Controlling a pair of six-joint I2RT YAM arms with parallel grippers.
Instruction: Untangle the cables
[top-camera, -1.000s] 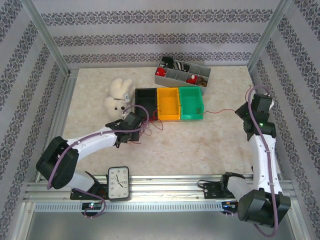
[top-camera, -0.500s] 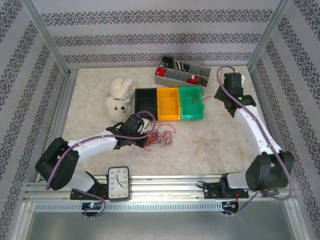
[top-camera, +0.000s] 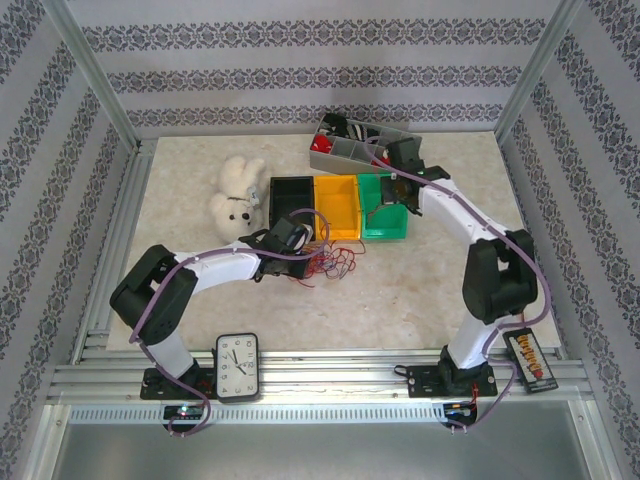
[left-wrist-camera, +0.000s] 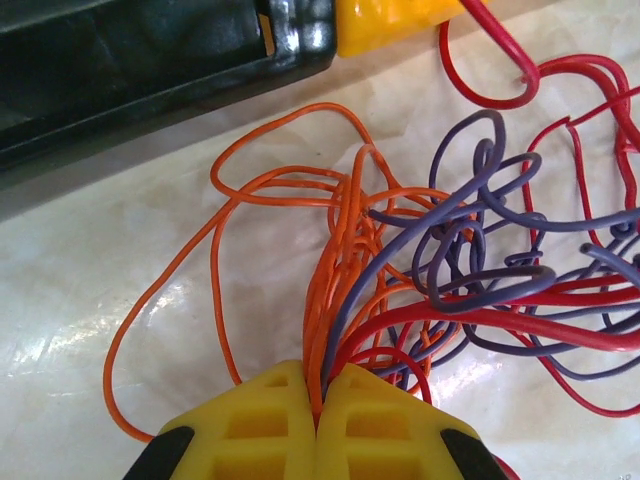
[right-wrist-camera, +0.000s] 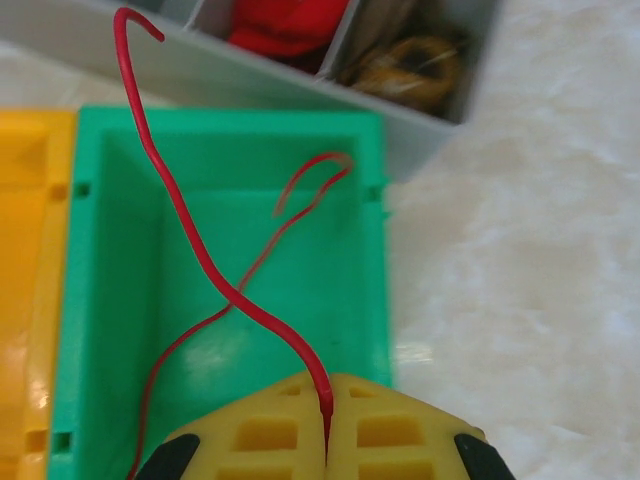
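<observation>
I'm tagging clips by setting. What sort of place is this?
Likely a robot lab test cell: an aluminium frame with a patterned backdrop, arms bolted to a rail, and staged props like a plush toy and bins.

Showing a robotics lab test cell: boxing a marble-look bench (top-camera: 420, 300) inside aluminium framing (top-camera: 100, 90) and wallpaper-patterned panels (top-camera: 320, 60), carrying a left arm (top-camera: 215, 268) and right arm (top-camera: 455, 213) on rails (top-camera: 330, 385).

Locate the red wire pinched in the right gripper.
In the right wrist view, the red wire rises from the shut right gripper across the green bin, its hooked tip over the wall of the grey divided tray.
</observation>
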